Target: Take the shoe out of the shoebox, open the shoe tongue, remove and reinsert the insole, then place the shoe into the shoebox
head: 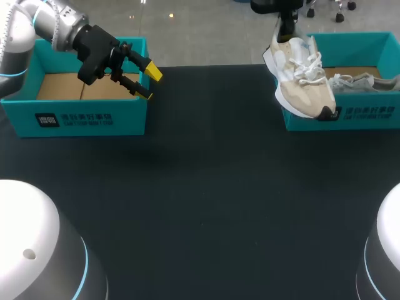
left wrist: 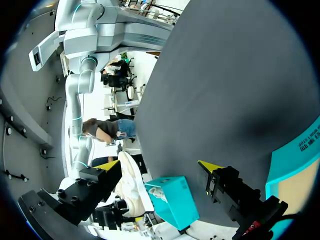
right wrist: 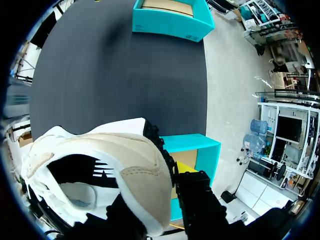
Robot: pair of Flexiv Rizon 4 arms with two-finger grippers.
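Shoe (head: 303,78), clamped by the right gripper (head: 287,30) at 1 o'clock, is best lifted clear of the box (head: 350,119) rim. Left gripper (head: 149,84) is held apart.

We stood over one table (head: 206,187), and its top was a flat, matte black, the same shade from side to side. In the head view its far edge ran as a straight line across the upper part of the scene. The light on it was soft and even. The surface gave back only a dull sheen and looked charcoal grey in both wrist views. The shadows we saw were faint, blurred patches, one lying on the left half in the head view. A few tiny pale specks dotted the nearer part.
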